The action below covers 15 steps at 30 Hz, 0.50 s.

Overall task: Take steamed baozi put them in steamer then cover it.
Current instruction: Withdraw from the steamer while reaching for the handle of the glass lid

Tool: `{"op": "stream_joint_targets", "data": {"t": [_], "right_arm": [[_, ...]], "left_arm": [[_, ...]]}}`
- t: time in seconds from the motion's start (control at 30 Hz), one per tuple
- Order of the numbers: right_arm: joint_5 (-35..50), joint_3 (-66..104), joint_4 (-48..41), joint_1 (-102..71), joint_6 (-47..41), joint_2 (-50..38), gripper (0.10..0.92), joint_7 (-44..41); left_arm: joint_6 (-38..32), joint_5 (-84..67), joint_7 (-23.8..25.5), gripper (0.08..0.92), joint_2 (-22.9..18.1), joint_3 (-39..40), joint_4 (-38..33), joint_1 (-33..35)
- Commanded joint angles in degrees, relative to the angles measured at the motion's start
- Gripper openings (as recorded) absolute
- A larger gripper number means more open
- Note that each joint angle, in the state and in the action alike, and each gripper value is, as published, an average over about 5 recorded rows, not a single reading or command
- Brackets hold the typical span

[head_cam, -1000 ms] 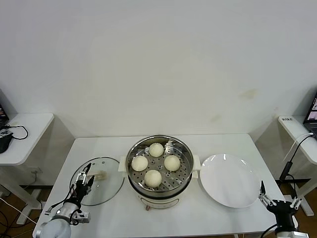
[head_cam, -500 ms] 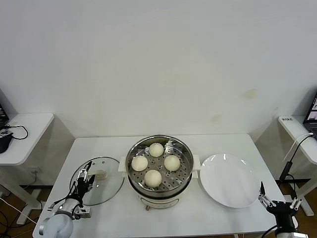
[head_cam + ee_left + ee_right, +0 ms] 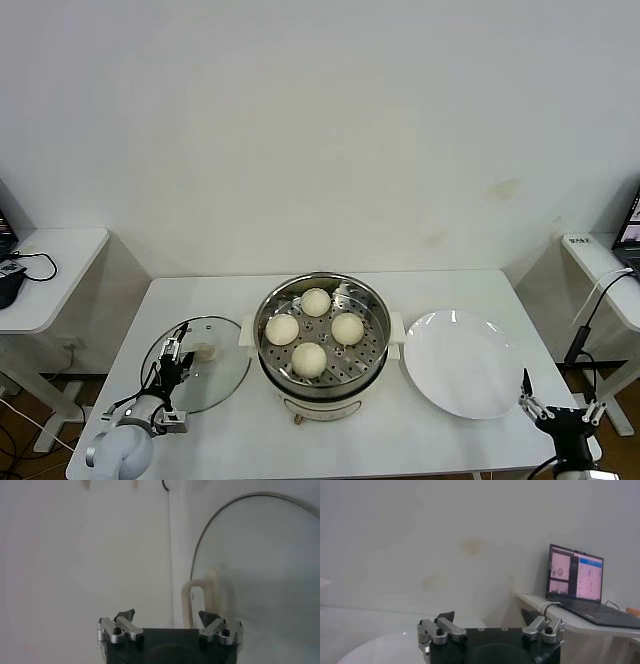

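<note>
Head view looks down on a white table (image 3: 330,440) with the steamer (image 3: 321,340) at its centre. All four steamed baozi (image 3: 316,302) sit on the perforated tray inside the shiny pot: one at 12 o'clock, one at 9 o'clock (image 3: 282,329), one at 3 o'clock (image 3: 347,328) and one at 6 o'clock (image 3: 309,359). They lie spaced apart, and do not touch. The pot is uncovered, its white side handles showing at 9 and 3 o'clock.

At 9 o'clock from the steamer, just beside its handle, the cover (image 3: 212,370) lies flat on the table, glass dome up, with its cream-white handle near the middle. The left gripper (image 3: 171,361) is over the cover's 8 o'clock part, its fingers spread apart and holding nothing. The left wrist view shows the same: the left gripper's (image 3: 167,615) two dark fingertips stand wide apart, the cover's handle (image 3: 200,600) lies ahead of them, closer to one fingertip than the other, and the metal rim of the cover (image 3: 260,555) curves away beyond it. Contact with the cover cannot be told.

At 3 o'clock from the steamer a flat white plate (image 3: 462,362) rests on the table. The right gripper (image 3: 558,409) is parked well above table height at the plate's 4 o'clock, off the table's near corner, fingers apart and empty. Its wrist view shows the right gripper (image 3: 489,614) facing a pale wall, with an open laptop (image 3: 580,582) on a side desk (image 3: 600,622).
</note>
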Motion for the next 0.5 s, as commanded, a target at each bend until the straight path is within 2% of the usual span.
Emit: {"op": "stream_joint_targets", "data": {"t": [0.03,0.5], "right_arm": [[-0.42,-0.54,-0.35,-0.07,0.16,0.07,0.823,-0.08],[-0.83,-0.87,-1.30,0.14,0.28,0.07,0.823,-0.15]], "left_arm": [[0.12,-0.14,0.21,0.823,0.12,0.22,1.04,-1.19],[0.37,-0.49,0.16,0.823,-0.84,0.78,4.54,-4.00]]}}
